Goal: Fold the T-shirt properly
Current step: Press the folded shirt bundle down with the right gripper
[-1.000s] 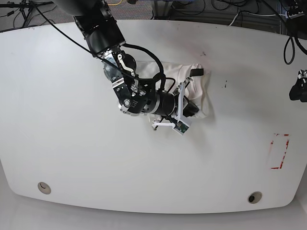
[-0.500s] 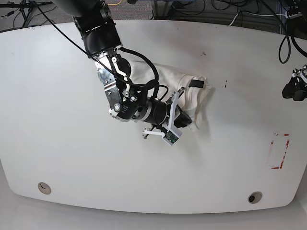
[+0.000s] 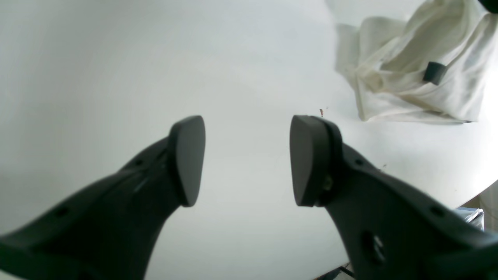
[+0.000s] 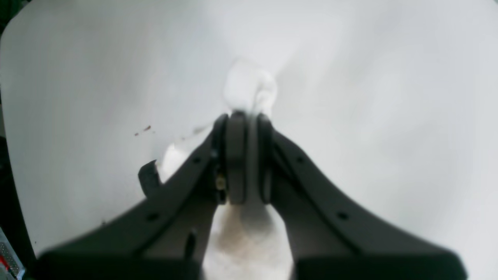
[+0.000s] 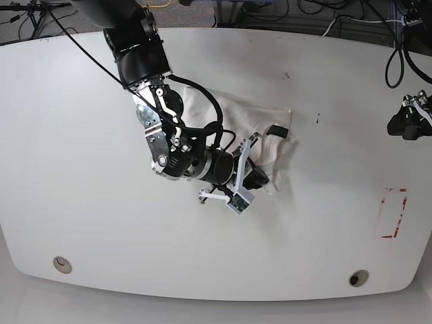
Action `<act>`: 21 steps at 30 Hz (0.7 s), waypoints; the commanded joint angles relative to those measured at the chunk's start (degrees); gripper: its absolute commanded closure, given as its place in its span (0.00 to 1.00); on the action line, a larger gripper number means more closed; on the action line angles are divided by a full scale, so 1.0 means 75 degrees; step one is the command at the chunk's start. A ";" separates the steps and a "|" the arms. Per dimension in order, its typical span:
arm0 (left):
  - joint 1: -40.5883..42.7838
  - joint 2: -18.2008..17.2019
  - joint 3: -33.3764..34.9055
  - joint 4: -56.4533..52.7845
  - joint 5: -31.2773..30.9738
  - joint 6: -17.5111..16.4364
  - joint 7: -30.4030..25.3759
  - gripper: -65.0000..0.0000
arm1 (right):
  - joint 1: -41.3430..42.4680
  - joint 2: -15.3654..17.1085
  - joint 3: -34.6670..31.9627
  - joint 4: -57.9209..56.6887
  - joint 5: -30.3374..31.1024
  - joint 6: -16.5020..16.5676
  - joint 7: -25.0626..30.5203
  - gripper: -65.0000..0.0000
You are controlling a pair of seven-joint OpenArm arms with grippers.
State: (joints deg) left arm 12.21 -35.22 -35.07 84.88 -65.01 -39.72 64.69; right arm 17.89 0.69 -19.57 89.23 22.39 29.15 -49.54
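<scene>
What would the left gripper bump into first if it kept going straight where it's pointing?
Probably nothing but the bare white table. The open left gripper points at empty tabletop; the crumpled white cloth T-shirt lies off to the side of that line. Depth is hard to judge here.

Clamped on a pinch of the T-shirt (image 5: 266,135), the right gripper (image 5: 260,179) has dragged the cloth toward the table's near edge, stretching it behind the claw.

No text, label, brand or number can be read in any view. The T-shirt (image 5: 270,128) shows white cloth with a black patch, and the red outline (image 5: 393,213) on the table (image 5: 81,202), right of the T-shirt, bears no letters.
</scene>
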 commanded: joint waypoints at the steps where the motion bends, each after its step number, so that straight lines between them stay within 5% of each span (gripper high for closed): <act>1: -0.0086 -0.0197 -0.0065 0.0140 -0.0152 -0.0037 -0.0156 0.50 | 0.0164 -0.0051 0.0013 0.0076 0.0103 0.0046 0.0211 0.84; 8: -0.0227 -0.0197 -0.0030 0.0140 -0.0152 -0.0037 -0.0168 0.50 | -0.0012 -0.0051 0.0037 0.0322 0.0103 0.0046 0.0211 0.93; 12: -0.0321 -0.0197 0.0181 0.0129 -0.0152 -0.0037 -0.0168 0.50 | -0.0047 -0.0051 0.0025 0.0416 0.0103 0.0046 0.0211 0.90; 15: -0.0356 -0.0197 0.0310 0.0129 -0.0152 -0.0037 -0.0168 0.50 | -0.0047 -0.0086 0.0025 0.0357 0.0080 -0.0024 0.0234 0.75; 21: -0.0356 -0.0197 0.0626 0.0152 -0.0152 -0.0037 -0.0168 0.50 | -0.0059 -0.0238 0.0201 0.0252 0.0009 -0.0141 0.0844 0.27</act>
State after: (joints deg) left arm 10.07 -35.29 -30.61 84.93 -65.01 -39.72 64.64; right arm 16.05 -0.64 -19.05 90.17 21.19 28.40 -47.03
